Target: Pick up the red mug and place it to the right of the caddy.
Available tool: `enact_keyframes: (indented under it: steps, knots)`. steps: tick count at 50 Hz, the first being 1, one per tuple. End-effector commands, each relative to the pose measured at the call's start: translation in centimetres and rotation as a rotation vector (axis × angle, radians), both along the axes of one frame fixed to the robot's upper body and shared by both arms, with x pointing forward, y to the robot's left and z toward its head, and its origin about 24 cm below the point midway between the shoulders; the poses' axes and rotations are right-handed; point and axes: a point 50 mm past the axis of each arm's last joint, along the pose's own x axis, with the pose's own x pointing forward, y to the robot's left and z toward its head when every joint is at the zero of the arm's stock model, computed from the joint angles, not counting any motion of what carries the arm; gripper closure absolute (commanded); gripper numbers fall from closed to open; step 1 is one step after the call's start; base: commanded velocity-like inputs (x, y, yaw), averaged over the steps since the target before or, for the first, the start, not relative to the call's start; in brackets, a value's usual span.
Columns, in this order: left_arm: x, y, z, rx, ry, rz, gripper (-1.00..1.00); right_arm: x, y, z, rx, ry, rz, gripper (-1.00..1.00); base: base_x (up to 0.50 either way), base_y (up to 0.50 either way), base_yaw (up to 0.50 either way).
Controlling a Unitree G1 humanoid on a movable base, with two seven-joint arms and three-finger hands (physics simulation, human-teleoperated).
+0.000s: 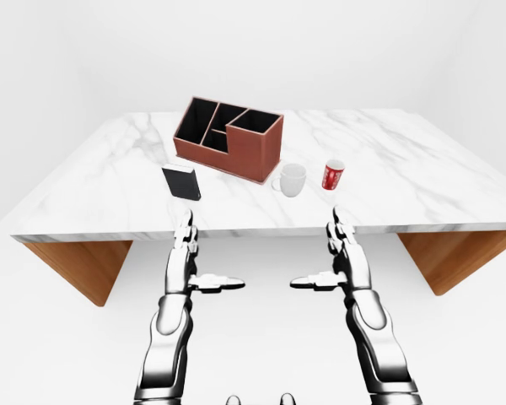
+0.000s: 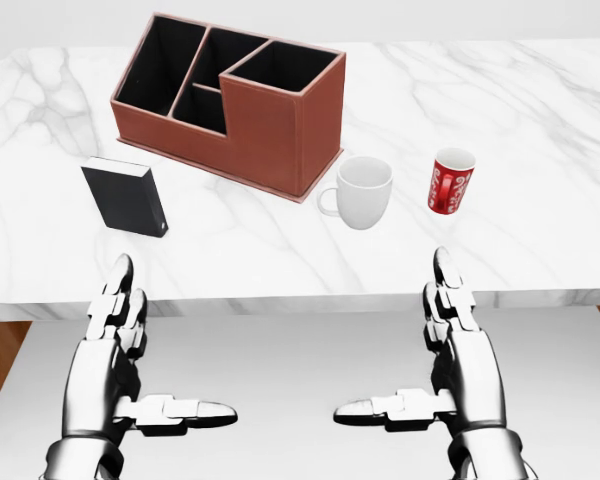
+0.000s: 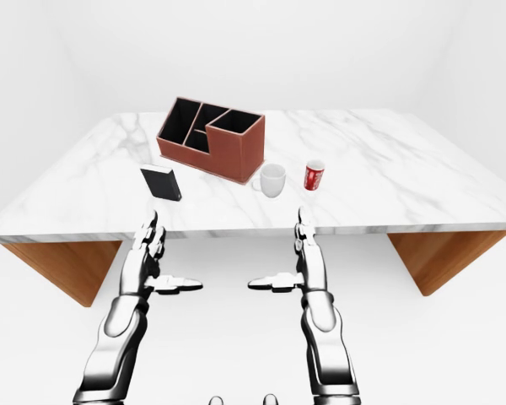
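Observation:
The red mug (image 2: pixel 451 180) stands upright on the marble table (image 2: pixel 540 130), right of a white mug (image 2: pixel 364 192). The reddish-brown caddy (image 2: pixel 235 105) with black compartments sits left of both mugs. My right hand (image 2: pixel 420 355) hovers open below the table's near edge, under the red mug, fingers pointing up and thumb pointing left. My left hand (image 2: pixel 150 350) mirrors it at lower left, open and holding nothing.
A small black box (image 2: pixel 126 197) stands on the table left of the caddy's near corner. Wooden table supports (image 1: pixel 84 266) show under both ends. Bare marble stretches right of the red mug.

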Motion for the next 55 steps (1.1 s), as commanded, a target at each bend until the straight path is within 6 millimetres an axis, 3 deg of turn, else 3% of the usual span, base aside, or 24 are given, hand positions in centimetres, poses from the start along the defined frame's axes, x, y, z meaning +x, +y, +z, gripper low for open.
enact_keyframes:
  steps: [1,13,24,34,39,55]
  knots:
    - [-1.5,0.4,1.9,0.026,-0.044,-0.017,-1.00,-2.9,-0.7,3.5,-0.035,-0.110,0.018,-1.00,0.00,0.00,0.00]
    - [-5.4,-0.6,6.4,0.057,-0.221,-0.053,-1.00,-6.9,-0.7,7.9,-0.035,-0.277,0.052,-1.00,0.00,0.00,0.00]
    - [-8.1,-0.2,9.2,0.078,-0.322,-0.044,-1.00,-9.1,-1.1,10.2,-0.034,-0.362,0.053,-1.00,0.00,0.00,0.00]
    - [-9.7,-0.1,10.8,0.091,-0.378,-0.038,-1.00,-9.8,-1.6,11.0,-0.048,-0.401,0.033,-1.00,0.00,0.00,0.00]
    - [-9.7,-0.3,10.5,0.100,-0.366,-0.040,-1.00,-9.9,-1.5,10.6,-0.047,-0.377,0.061,-1.00,0.04,0.00,0.00]
    - [-10.1,0.0,11.0,0.102,-0.384,-0.030,-1.00,-9.6,-1.7,10.5,-0.032,-0.382,0.058,-1.00,0.49,0.00,0.00]
